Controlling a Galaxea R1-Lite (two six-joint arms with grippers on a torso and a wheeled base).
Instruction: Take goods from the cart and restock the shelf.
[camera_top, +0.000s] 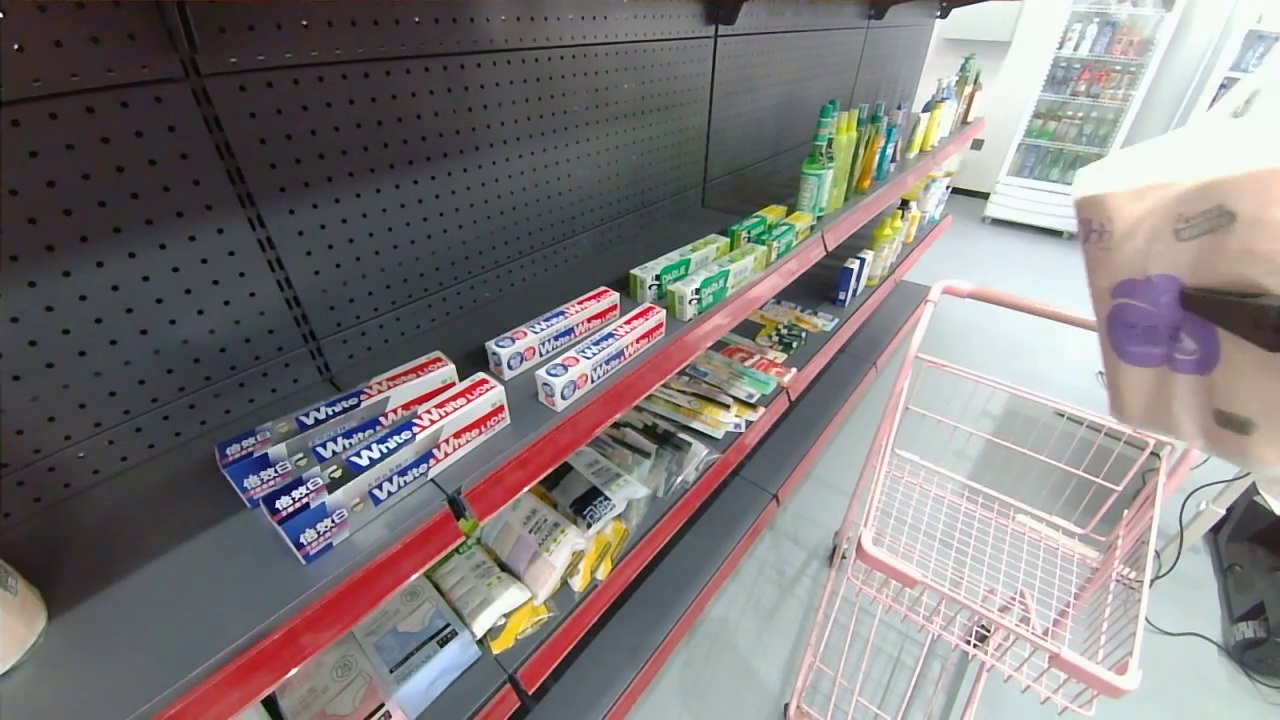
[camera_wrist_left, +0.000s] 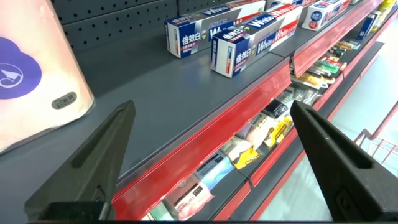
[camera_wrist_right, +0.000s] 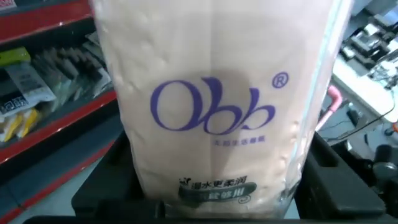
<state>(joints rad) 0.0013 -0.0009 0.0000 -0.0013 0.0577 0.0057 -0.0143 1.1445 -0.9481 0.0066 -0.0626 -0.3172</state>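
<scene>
My right gripper (camera_wrist_right: 217, 196) is shut on a pale pink pack of tissue rolls (camera_wrist_right: 214, 106) with purple print. In the head view that pack (camera_top: 1170, 330) hangs at the right, above the pink cart (camera_top: 1010, 305), with one dark finger (camera_top: 1235, 312) across its front. A second, similar pack (camera_wrist_left: 31, 81) stands on the grey upper shelf board (camera_wrist_left: 161, 93) at the near end; its edge (camera_top: 15, 615) is at the far left. My left gripper (camera_wrist_left: 211, 109) is open above that board, just beside the second pack, with nothing between its fingers.
Toothpaste boxes (camera_top: 370, 440) lie in rows further along the upper shelf, then green boxes (camera_top: 700, 275) and bottles (camera_top: 840, 155). The lower shelf (camera_top: 640, 560) holds bagged goods. A drinks fridge (camera_top: 1075, 100) stands at the back right. Cables (camera_top: 1190, 510) lie on the floor behind the cart.
</scene>
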